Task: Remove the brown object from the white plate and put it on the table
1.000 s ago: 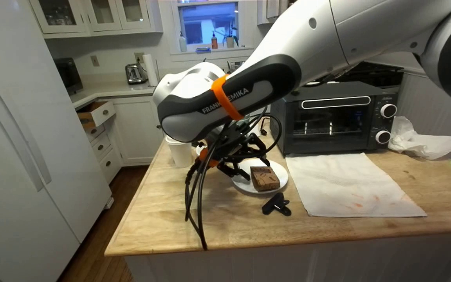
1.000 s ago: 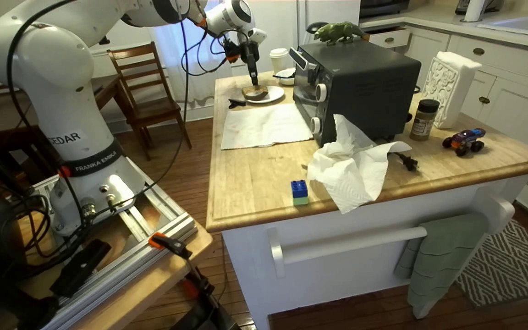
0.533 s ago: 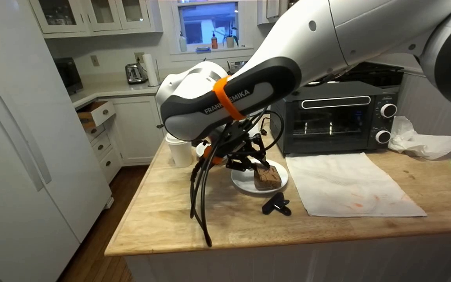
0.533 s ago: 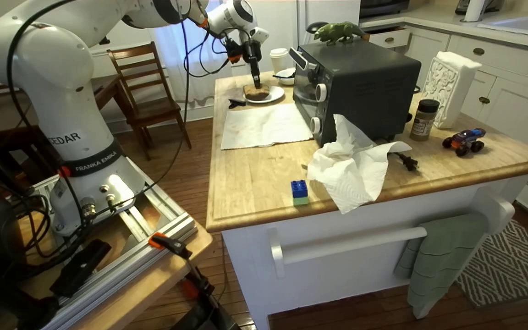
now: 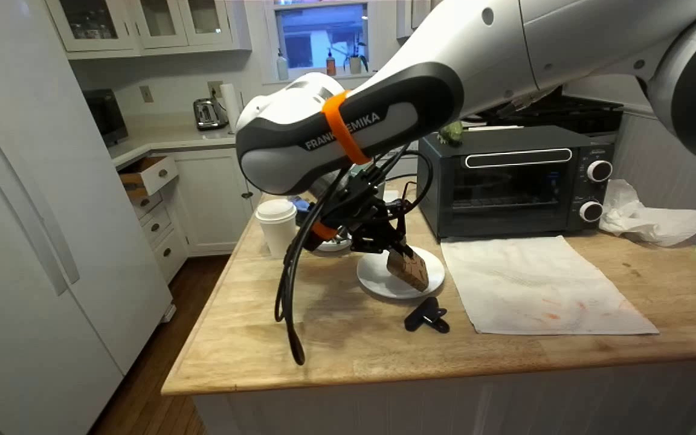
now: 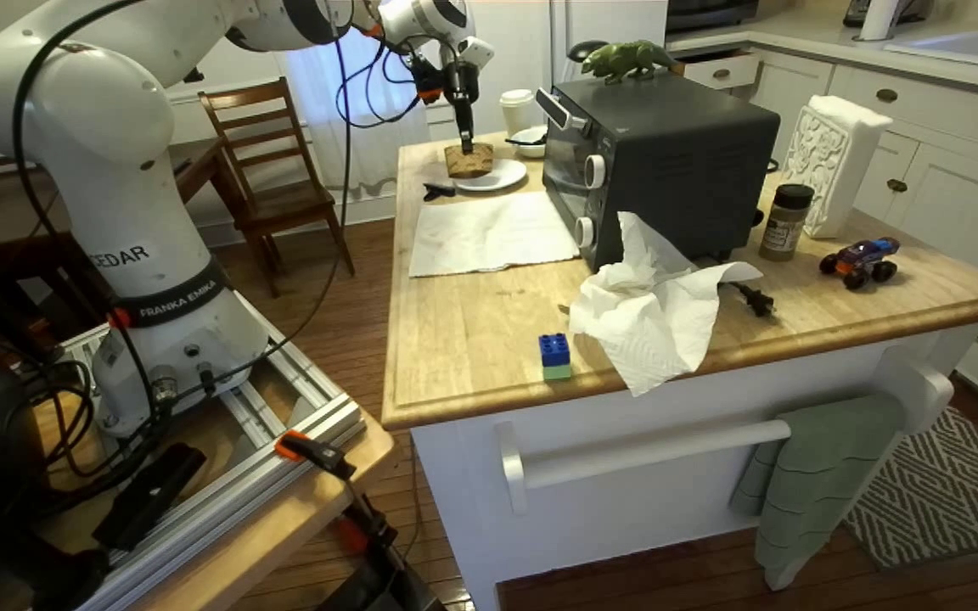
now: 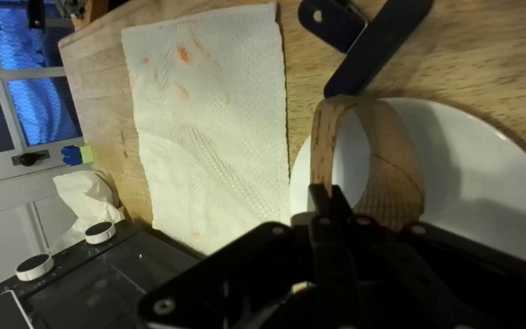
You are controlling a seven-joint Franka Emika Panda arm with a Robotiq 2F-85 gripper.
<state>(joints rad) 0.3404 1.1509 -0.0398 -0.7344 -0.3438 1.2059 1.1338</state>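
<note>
The brown object hangs tilted over the white plate, pinched along its upper edge by my gripper. In the wrist view, the jaws are shut on a thin edge of the brown object, and its broad ribbed side shows to the right. Whether its lowest corner still touches the plate I cannot tell. Both exterior views show the brown object below the fingertips, over the plate's side nearer the black clip. The light-wood table carries the plate.
A black clip lies just off the plate's rim. Beside it spreads a white paper towel, with the dark toaster oven behind. A white cup and a bowl stand beyond the plate.
My gripper has closed from open onto the brown object's edge and risen a little. The brown object, lying on the plate a second ago, is now pulled up and tilted.
</note>
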